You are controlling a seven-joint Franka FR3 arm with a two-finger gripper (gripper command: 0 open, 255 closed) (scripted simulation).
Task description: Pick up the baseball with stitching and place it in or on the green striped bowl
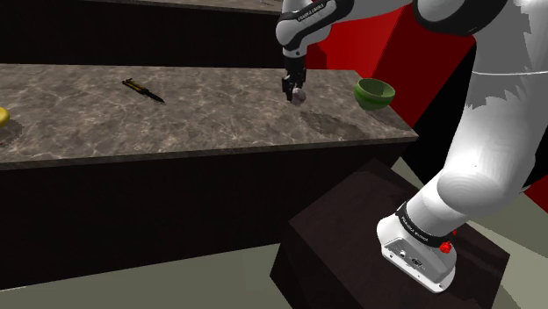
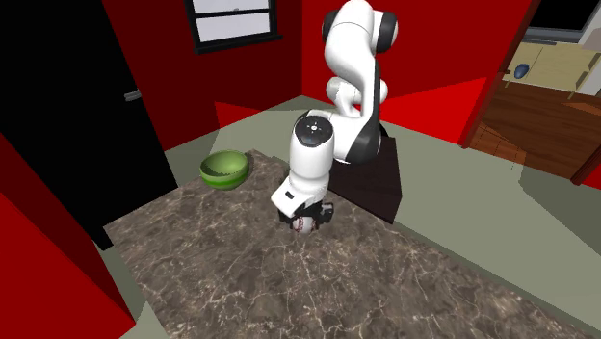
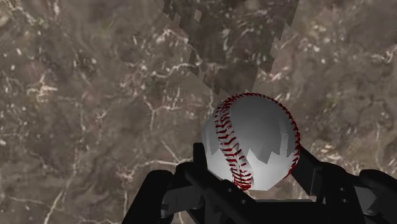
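Baseball (image 3: 251,143), the round white one with red stitching: where is it?

Quick, big to small. Long brown marble-look countertop (image 1: 176,105) carries the bowl. White Franka arm with dark joints (image 1: 474,158) arcs over it from the dark box stand (image 1: 386,237). Round green bowl (image 1: 375,92) sits upright near the counter's end. All-black two-finger gripper (image 1: 296,88) hangs pointing down beside the bowl, on the shoulder view's left of it, not touching it. Ball's in that gripper.

Fingers?

Clamped on the ball, one each side; the wrist view shows it. Ball looks lifted off the marble, since its shadow lies apart from it below.

Why held like that?

Squeezed across the middle so it can't roll out. Raised, I'd say, to clear the bowl's rim on the carry.

Anything else?

Slim black-and-yellow tool (image 1: 143,90) lying flat, well away from the bowl, beyond the gripper. Not in the path. Next step, my guess: carry across to above the bowl and release low, so the ball doesn't bounce out.
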